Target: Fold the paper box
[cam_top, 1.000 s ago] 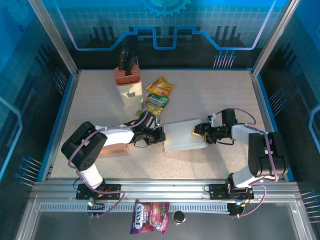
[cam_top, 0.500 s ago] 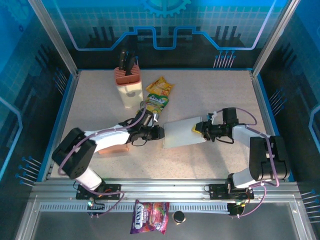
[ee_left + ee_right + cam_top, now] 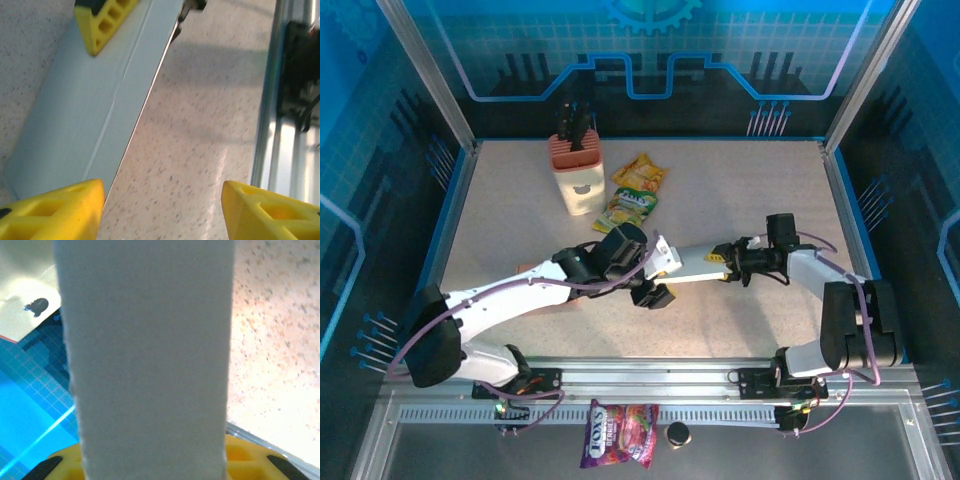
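Right pincer (image 3: 722, 260) is clamping the edge of the flat, smooth white paper box (image 3: 692, 262). Left pincer (image 3: 162, 195) is standing released, its blocky yellow fingers (image 3: 55, 210) apart over the speckled table (image 3: 750, 190).

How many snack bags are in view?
3: an orange bag and a green bag together just right of the knife block, and a pink candy bag on the front ledge. More might be hidden.
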{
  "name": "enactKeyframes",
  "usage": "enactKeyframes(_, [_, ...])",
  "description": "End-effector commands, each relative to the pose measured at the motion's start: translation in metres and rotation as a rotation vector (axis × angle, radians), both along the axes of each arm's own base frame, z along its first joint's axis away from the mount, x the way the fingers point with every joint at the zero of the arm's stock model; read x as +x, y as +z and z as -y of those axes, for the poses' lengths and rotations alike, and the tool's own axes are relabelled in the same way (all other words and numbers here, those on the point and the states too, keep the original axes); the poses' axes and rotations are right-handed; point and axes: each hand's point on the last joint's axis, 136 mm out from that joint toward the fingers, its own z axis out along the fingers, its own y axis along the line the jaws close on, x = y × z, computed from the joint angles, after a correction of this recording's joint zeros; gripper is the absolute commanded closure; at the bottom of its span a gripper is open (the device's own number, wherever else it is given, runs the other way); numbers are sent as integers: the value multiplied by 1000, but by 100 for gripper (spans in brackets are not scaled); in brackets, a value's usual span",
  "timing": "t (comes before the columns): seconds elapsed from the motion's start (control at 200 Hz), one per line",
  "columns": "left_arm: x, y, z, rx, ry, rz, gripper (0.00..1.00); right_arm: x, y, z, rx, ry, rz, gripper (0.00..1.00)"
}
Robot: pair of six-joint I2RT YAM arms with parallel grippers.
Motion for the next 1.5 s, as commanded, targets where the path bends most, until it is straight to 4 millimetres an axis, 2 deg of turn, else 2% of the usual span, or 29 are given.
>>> enactKeyframes(0.0, [5, -17, -11, 166, -96, 113, 35, -14, 6, -2, 50, -51, -176, 81])
enactKeyframes(0.035, [8, -20, -11, 190, -99, 130, 32, -16, 6, -2, 52, -55, -198, 81])
enactKeyframes(0.15, [24, -25, -12, 242, -74, 193, 31, -24, 7, -3, 59, -55, -250, 82])
enactKeyframes(0.35, [33, -37, -9, 293, -79, 226, 28, -37, 5, -5, 79, -68, -325, 84])
enactKeyframes(0.485, [39, -38, -7, 297, -71, 248, 29, -46, 2, -10, 95, -75, -387, 84])
enactKeyframes(0.58, [40, -40, -4, 289, -69, 243, 34, -47, -3, -12, 102, -101, -417, 82])
enactKeyframes(0.645, [41, -41, -2, 282, -61, 238, 49, -46, -10, -13, 115, -125, -437, 80])
enactKeyframes(0.675, [42, -42, -2, 280, -53, 233, 53, -46, -14, -13, 120, -137, -445, 79])
enactKeyframes(0.845, [39, -45, 4, 258, -67, 200, 60, -34, -29, -13, 142, -170, -468, 72])
enactKeyframes(1.001, [37, -48, 4, 268, -75, 150, 64, -17, -31, -3, 142, -212, -442, 54])
enactKeyframes(1.066, [38, -49, 2, 279, -66, 104, 66, -7, -26, 11, 112, -244, -394, 47])
enactKeyframes(1.186, [40, -51, -6, 312, -13, -24, 68, 8, 1, 45, -14, -311, -249, 37])
enactKeyframes(1.346, [39, -53, -20, 357, 65, -153, 67, 2, 34, 87, -303, -342, -118, 36])
enactKeyframes(1.416, [37, -54, -27, 388, 92, -181, 66, -2, 49, 94, -419, -354, -23, 38])
enactKeyframes(1.496, [36, -56, -34, 404, 109, -198, 66, -8, 63, 86, -501, -346, 87, 41])
